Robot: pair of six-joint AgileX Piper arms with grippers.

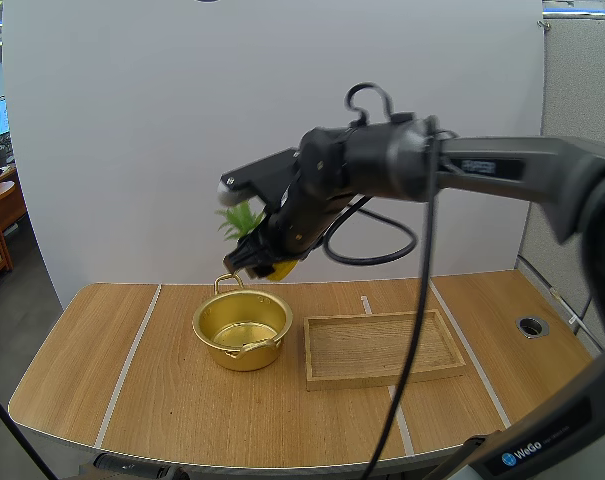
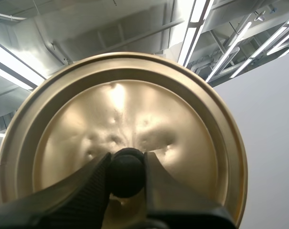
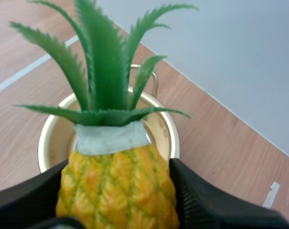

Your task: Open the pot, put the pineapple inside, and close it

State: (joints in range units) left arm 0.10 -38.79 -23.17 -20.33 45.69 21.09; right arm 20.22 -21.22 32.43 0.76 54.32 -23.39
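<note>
Seen from the high view, the right arm (image 1: pixel 482 170) reaches in from the right over a wooden desk (image 1: pixel 102 360). The right jaws are clenched on a pineapple (image 1: pixel 280 268), which is held in the air above the far rim of the pot (image 1: pixel 242 330). The green leaves (image 1: pixel 240 220) show clearly, but most of the yellow body is hidden behind the jaws. The gold pot stands open on the desk, and a wooden tray (image 1: pixel 382 348) lies just beside it on the right. In the left wrist view, the left jaws are grasping the black knob (image 2: pixel 126 171) of the gold lid (image 2: pixel 120 105). The lid's nearer edge is cut off, and the lid hides whatever lies behind it. In the right wrist view, two black fingers (image 3: pixel 216 205) press against either side of the pineapple's yellow body, whose bottom is cut off. A pale band (image 3: pixel 111 138) sits just under the leaves. The open pot lies below, with much of its rim and inside hidden by the fruit.
</note>
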